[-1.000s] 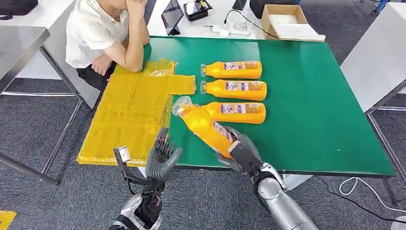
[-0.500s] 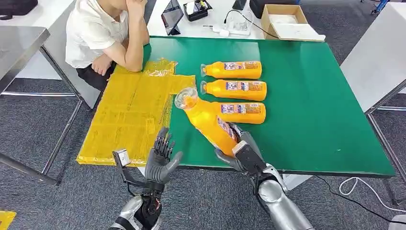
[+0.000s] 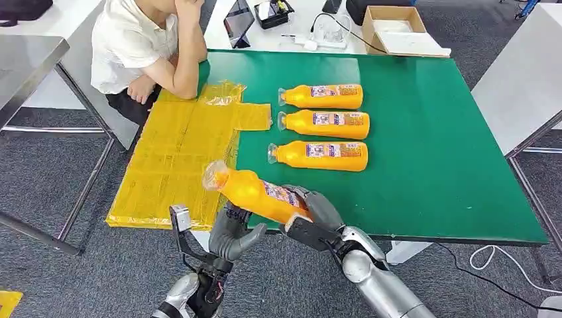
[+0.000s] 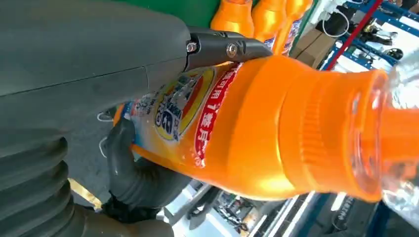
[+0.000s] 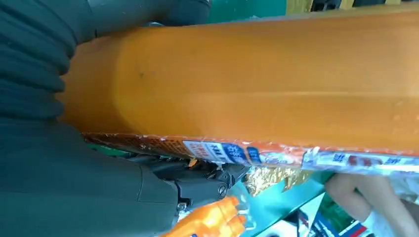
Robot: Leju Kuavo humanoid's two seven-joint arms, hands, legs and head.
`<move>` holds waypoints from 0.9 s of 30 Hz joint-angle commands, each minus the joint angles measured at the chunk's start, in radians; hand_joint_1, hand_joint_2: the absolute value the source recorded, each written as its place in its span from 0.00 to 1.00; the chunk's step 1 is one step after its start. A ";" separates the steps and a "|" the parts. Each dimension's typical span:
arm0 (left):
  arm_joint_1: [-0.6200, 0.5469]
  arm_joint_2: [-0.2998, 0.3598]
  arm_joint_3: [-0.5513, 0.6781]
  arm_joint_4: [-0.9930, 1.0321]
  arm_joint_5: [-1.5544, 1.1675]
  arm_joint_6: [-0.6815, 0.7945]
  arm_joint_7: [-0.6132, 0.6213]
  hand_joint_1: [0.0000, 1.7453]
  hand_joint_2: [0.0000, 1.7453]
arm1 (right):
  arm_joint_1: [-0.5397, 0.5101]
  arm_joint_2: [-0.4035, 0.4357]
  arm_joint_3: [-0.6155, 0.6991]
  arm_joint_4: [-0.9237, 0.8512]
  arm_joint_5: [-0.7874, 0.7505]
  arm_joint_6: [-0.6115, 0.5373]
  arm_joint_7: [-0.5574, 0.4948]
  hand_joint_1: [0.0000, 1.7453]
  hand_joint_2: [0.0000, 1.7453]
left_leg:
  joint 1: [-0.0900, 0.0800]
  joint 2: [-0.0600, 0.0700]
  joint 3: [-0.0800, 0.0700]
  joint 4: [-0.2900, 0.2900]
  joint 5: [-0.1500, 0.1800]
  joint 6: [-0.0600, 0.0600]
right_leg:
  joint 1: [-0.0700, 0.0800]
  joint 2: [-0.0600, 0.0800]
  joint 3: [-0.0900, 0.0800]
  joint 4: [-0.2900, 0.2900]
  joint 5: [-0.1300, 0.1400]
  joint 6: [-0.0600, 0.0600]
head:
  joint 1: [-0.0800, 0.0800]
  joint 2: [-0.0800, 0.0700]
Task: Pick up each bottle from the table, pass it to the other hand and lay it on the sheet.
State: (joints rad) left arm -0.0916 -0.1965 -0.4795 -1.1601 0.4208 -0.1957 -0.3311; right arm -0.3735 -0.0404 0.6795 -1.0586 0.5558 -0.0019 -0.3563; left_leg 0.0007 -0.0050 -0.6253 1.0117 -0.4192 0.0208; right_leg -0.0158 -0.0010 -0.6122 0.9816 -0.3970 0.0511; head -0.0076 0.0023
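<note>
An orange bottle [image 3: 255, 192] with a clear cap hangs tilted over the table's front edge, cap toward the yellow sheet [image 3: 175, 159]. My right hand [image 3: 311, 215] grips its base end. My left hand [image 3: 232, 232] is under its middle. In the left wrist view a finger lies across the bottle's label [image 4: 197, 113] and dark fingers [image 4: 136, 175] curl beneath it. The right wrist view has the bottle's body [image 5: 272, 84] close up. Three more orange bottles [image 3: 321, 97] [image 3: 325, 124] [image 3: 321, 156] lie side by side on the green table [image 3: 431, 152].
A person [image 3: 142, 46] sits at the far left corner, an elbow resting by the sheet's far end. Behind the green table stand a cardboard box [image 3: 397, 30], a tablet [image 3: 238, 23] and cables. A grey table [image 3: 26, 63] is at the left.
My right hand swung the bottle down and left, off the third lying bottle and toward my left hand. My left hand rose beneath it and stayed open under its middle.
</note>
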 commanded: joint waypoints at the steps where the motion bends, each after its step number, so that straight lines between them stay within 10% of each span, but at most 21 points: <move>1: -0.036 0.029 -0.007 0.042 0.014 -0.012 0.023 0.00 1.00 | -0.055 -0.017 0.099 0.030 0.007 0.004 0.007 1.00 1.00 | 0.001 0.001 0.005 0.000 -0.002 -0.001 | 0.001 0.001 0.005 -0.001 -0.002 -0.002 | 0.000 0.000; 24: -0.046 -0.052 0.094 -0.047 0.353 0.006 0.045 0.00 1.00 | 0.002 0.029 0.156 -0.032 -0.056 -0.028 -0.102 0.97 1.00 | 0.001 0.002 0.005 0.000 -0.003 -0.002 | 0.001 0.001 0.004 0.000 -0.002 -0.003 | 0.000 0.000; 25: -0.045 -0.054 0.093 -0.058 0.357 0.022 0.039 0.93 1.00 | 0.006 0.030 0.162 -0.025 -0.056 -0.035 -0.098 0.94 1.00 | 0.001 0.001 0.002 0.000 -0.001 -0.001 | 0.001 0.000 0.002 0.000 -0.001 -0.002 | 0.000 0.000; 27: -0.042 -0.056 0.091 -0.075 0.324 0.067 0.002 1.00 1.00 | 0.016 0.034 0.165 -0.014 -0.058 -0.046 -0.097 0.81 1.00 | 0.001 0.000 0.003 0.000 -0.001 -0.001 | 0.001 0.000 0.003 -0.001 -0.001 -0.002 | 0.000 0.000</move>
State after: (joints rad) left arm -0.1016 -0.2445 -0.4326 -1.2020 0.7583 -0.2007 -0.2838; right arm -0.3673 -0.0202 0.7641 -1.1036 0.5051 -0.0355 -0.4414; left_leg 0.0007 -0.0048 -0.6257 1.0117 -0.4193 0.0208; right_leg -0.0159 -0.0010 -0.6128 0.9815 -0.3970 0.0511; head -0.0076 0.0023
